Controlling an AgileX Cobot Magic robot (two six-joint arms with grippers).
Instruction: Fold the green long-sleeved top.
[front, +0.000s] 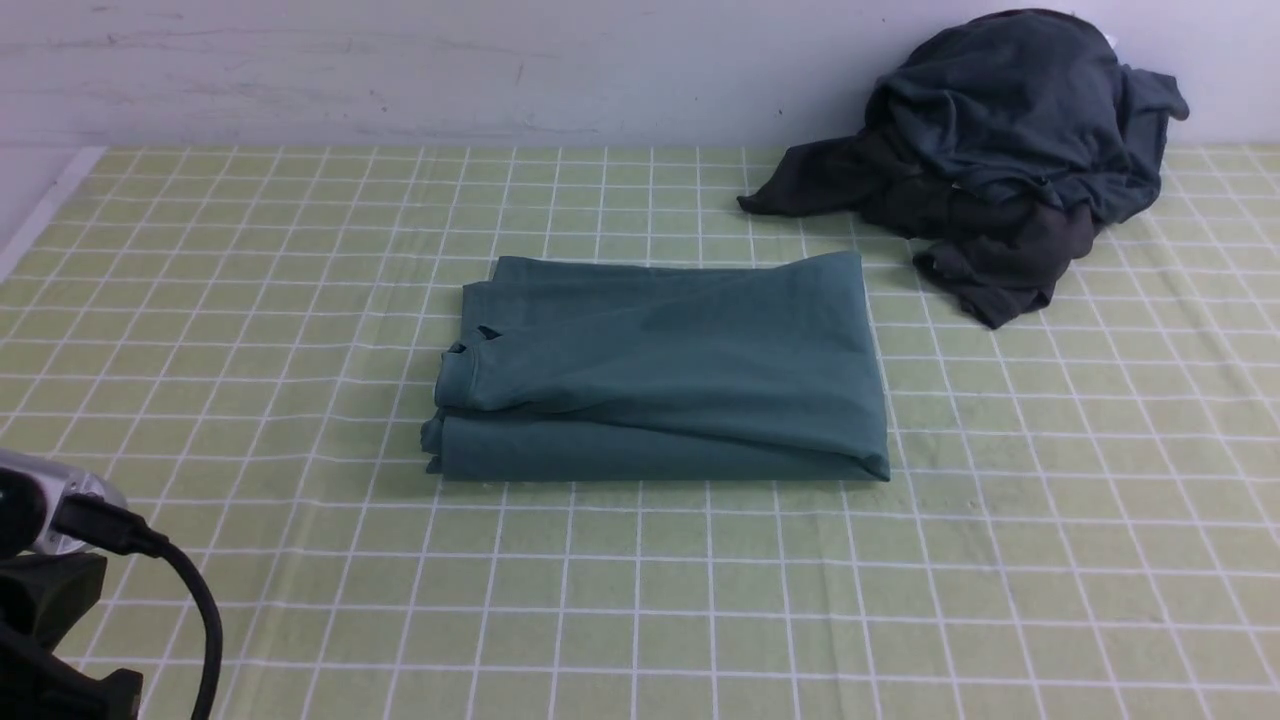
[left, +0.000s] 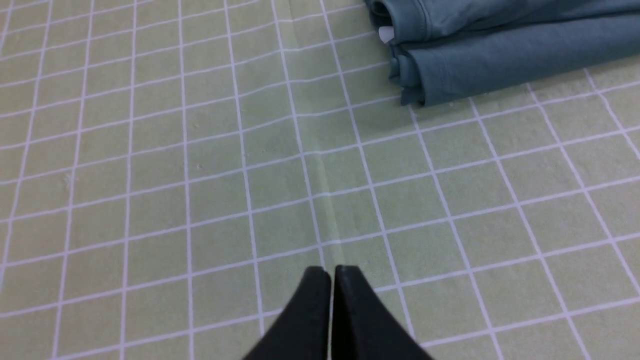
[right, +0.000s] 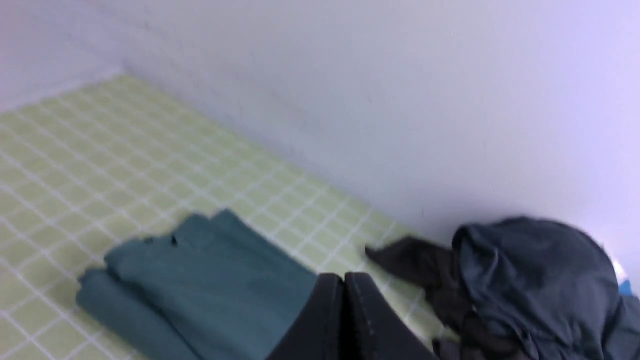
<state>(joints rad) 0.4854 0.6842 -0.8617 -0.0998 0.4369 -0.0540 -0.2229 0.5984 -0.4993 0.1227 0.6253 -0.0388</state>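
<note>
Looking done: green long-sleeved top (front: 665, 365) lies folded mid-tabletop (front: 1000, 560), both jaws clenched empty and clear of it; risk is the loose upper layer slipping open if an arm brushes it.

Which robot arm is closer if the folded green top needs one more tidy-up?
Probably the left. Its tool, shut, hangs well above the cloth at the front left corner, away from the green top. The right tool, also shut, looks higher up.
</note>
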